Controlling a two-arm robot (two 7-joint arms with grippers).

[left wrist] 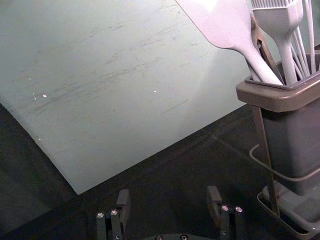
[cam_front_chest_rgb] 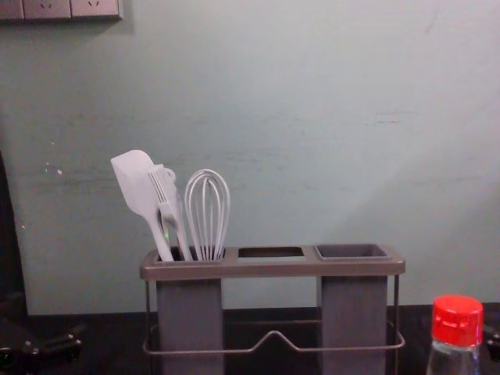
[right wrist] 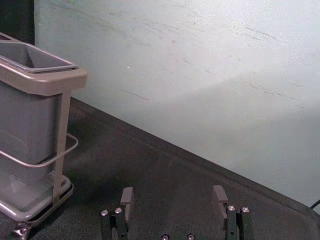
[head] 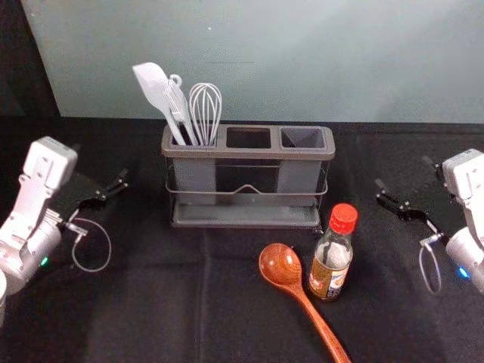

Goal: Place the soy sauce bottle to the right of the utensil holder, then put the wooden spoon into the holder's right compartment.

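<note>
Soy sauce bottle (head: 331,263) stands between left gripper (head: 101,163) and right gripper (head: 403,172), fingers spread, wooden spoon (head: 280,266) cropped

Obs.: white spatula (head: 153,85) and wire whisk (head: 205,106) are standing heads-up before a grey-green wall (head: 302,60).
Spatula is leaning toward the left, its blade rising above the whisk; whisk is standing to its right, loops uppermost; a pale tined utensil (cam_front_chest_rgb: 162,187) is standing between them, exact type unclear. Wall is showing faint scratches and small white specks, most plainly in the left wrist view. Black cloth (head: 151,318) is covering the desk and meeting the wall's lower edge. Socket panel (cam_front_chest_rgb: 58,9) is sitting high on the wall, upper left of the chest view, cut off by the frame.
</note>
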